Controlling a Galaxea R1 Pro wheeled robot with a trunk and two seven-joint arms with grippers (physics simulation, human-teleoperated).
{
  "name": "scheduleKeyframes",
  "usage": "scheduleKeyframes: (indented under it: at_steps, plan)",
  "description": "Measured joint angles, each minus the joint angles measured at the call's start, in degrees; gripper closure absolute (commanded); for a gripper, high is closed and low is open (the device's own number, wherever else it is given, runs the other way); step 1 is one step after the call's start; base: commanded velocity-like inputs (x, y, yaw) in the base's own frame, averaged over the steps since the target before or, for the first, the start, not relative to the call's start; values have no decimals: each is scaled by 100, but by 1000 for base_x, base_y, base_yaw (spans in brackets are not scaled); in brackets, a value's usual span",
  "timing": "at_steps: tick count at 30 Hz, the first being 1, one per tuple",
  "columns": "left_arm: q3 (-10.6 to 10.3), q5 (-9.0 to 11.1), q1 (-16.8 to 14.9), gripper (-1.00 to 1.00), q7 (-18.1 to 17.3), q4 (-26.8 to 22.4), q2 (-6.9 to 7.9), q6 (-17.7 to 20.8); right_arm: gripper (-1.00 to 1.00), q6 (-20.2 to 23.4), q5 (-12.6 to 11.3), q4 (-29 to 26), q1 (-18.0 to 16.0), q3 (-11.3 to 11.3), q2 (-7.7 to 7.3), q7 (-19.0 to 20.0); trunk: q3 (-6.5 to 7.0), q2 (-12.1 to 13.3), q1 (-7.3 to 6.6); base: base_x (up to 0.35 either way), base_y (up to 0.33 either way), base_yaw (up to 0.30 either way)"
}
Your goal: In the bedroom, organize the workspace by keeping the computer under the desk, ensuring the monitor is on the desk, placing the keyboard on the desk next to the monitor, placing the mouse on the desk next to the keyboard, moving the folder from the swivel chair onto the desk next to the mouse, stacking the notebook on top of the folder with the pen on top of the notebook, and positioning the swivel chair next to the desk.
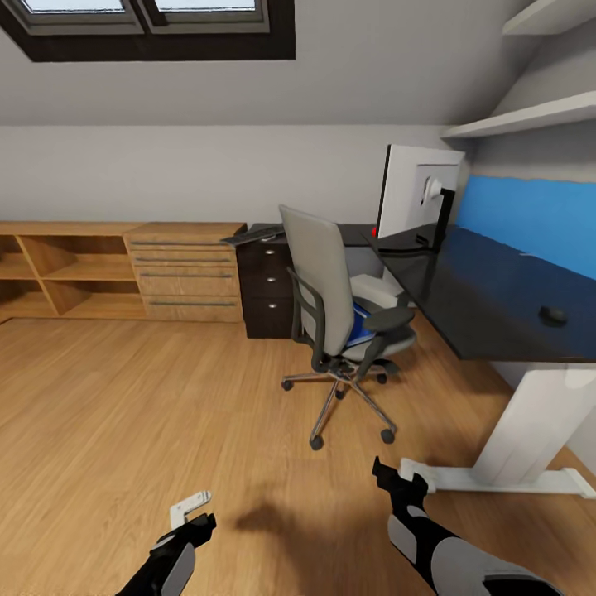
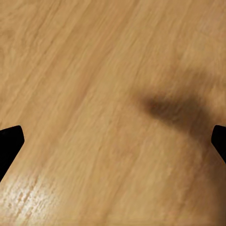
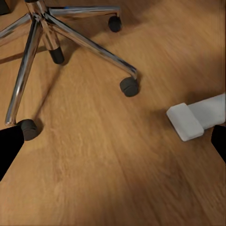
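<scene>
Folder still on the chair seat, both arms low and empty.

The folder (image 1: 359, 325) lies on the swivel chair (image 1: 339, 306) beside the desk (image 1: 472, 306); reaching between the armrests risks rolling the chair. Left gripper (image 1: 192, 511) and right gripper (image 1: 397, 480) hang spread apart over the floor (image 1: 165, 414).

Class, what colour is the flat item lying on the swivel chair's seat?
Bright blue: the folder on the swivel chair, best seen in the head view.

A light-wood drawer chest (image 1: 186, 271) stands between open wooden shelving (image 1: 62, 269) and a black three-drawer cabinet (image 1: 265, 290).
</scene>
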Motion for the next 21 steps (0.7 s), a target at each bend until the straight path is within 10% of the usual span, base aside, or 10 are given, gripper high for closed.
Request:
scheduleKeyframes:
  at_steps: [21]
  plan:
    - [-328, -172, -2, -100, 25, -297, -163, 4, -100, -181, 437, 159, 5, 88, 9, 2, -377, -842, 461, 0, 0, 0]
